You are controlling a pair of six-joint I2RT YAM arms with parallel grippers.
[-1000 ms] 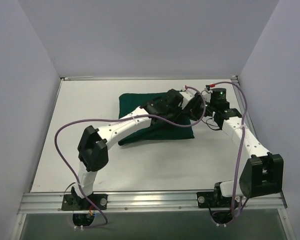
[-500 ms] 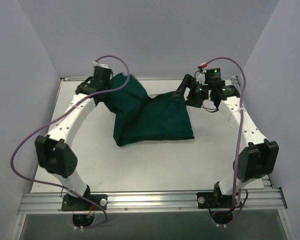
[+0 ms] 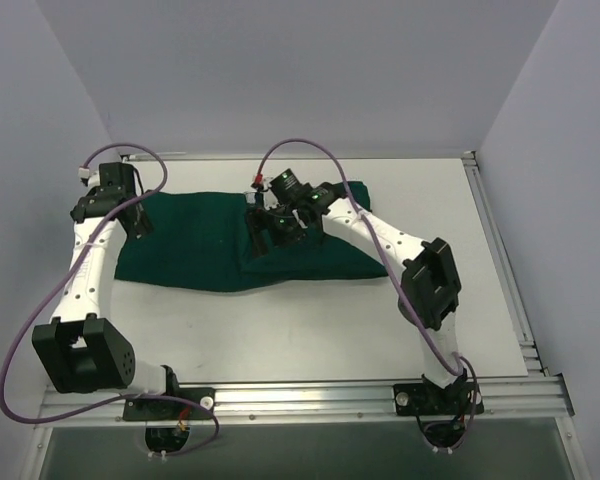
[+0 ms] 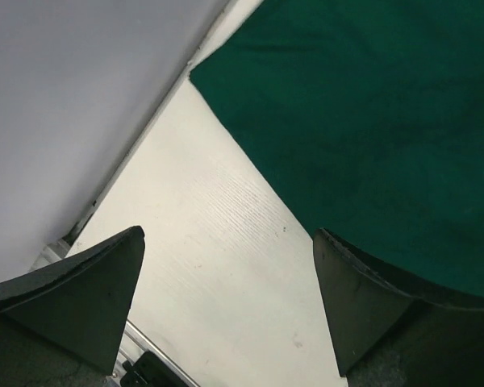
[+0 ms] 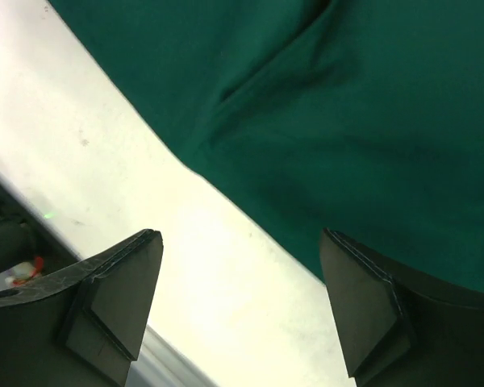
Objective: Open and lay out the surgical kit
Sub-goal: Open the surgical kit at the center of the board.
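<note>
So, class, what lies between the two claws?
Only spread dark green cloth; the top view shows it between the left claw and the right claw.

Nothing legible here: no print on the dark green cloth wrap (image 3: 190, 250), no markings on the white tabletop (image 3: 310, 320), no readable label anywhere from twelve o'clock round.

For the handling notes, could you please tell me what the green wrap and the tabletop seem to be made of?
The green wrap looks like matte woven cloth: it lies in soft folds and creases, with no shine. The tabletop looks like hard white laminate or painted board, with fine grain lines in the left wrist view; which, I cannot tell.
</note>
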